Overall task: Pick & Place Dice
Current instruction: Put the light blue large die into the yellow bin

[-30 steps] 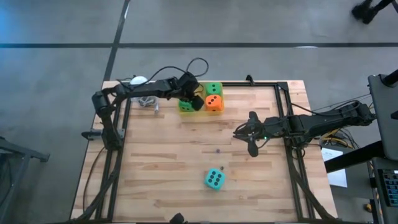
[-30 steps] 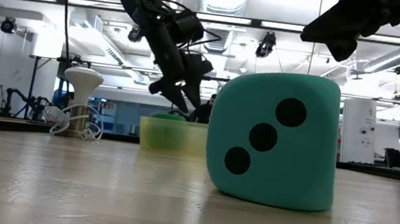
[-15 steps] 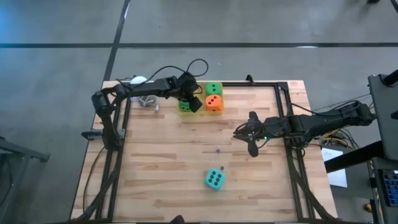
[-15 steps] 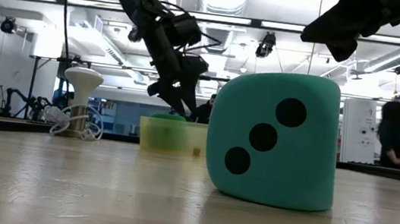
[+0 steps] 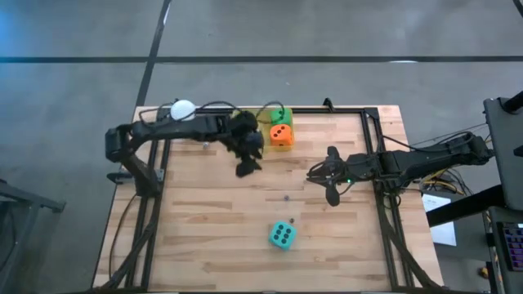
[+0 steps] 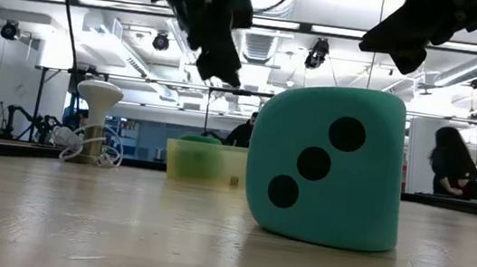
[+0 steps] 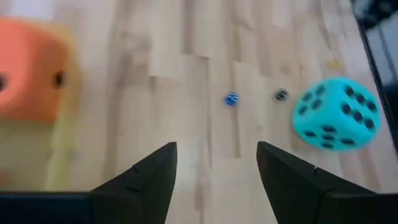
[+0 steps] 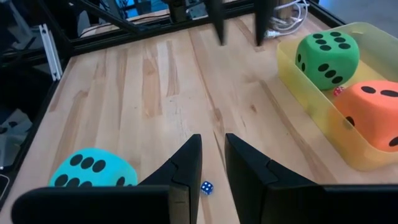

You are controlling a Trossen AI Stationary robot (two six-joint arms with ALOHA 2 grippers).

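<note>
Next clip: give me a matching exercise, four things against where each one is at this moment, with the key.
Things:
1. teal die
2. orange die
3. left gripper
4. white ball

Places:
A. in the yellow tray, beside a green die
B. at the table's far left corner
C. alone on bare wood near the front edge
D. above the table, open and empty, just off the tray

Pairs: 1-C, 2-A, 3-D, 4-B
</note>
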